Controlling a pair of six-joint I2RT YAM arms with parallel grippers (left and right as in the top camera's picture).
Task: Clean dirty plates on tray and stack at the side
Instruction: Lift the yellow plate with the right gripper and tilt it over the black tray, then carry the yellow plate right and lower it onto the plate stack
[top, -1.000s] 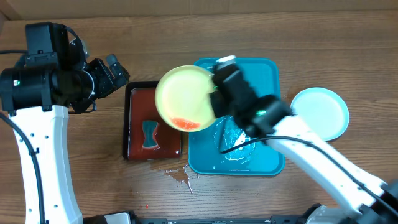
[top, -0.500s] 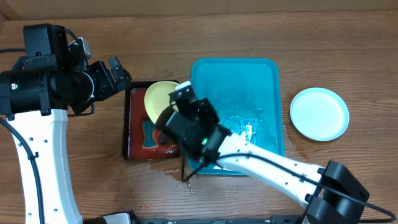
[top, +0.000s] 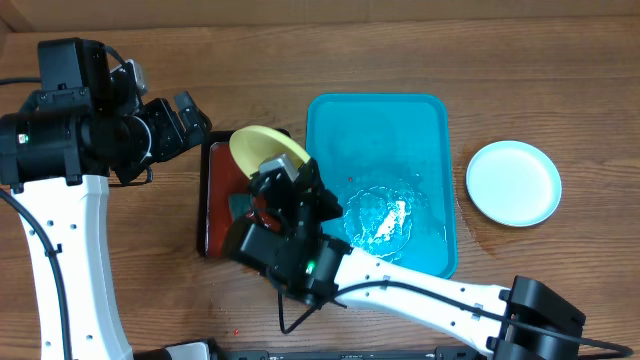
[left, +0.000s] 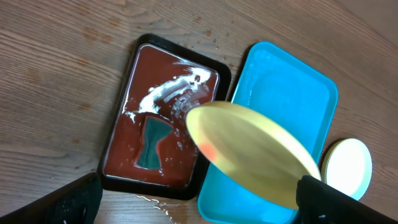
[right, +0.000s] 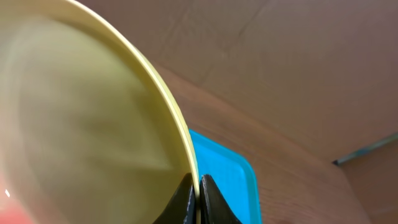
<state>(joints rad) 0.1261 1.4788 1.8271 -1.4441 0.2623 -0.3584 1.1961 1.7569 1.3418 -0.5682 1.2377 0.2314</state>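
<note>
I'm pinching the smeared yellow plate (top: 258, 148) in my right claw (right: 198, 186), red tray (top: 215, 212) below; blue plate (top: 514, 182) is sitting clean, far right

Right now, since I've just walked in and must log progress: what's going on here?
The right arm has its jaws shut on the rim of a round yellow-green plastic plate, tilted above the black-rimmed dark-red tray, a red smear on it. The large turquoise plastic tray is wet and shows no plates. A round light-blue plate lies on the table beside it. The left arm hangs aside, jaws open.
</note>
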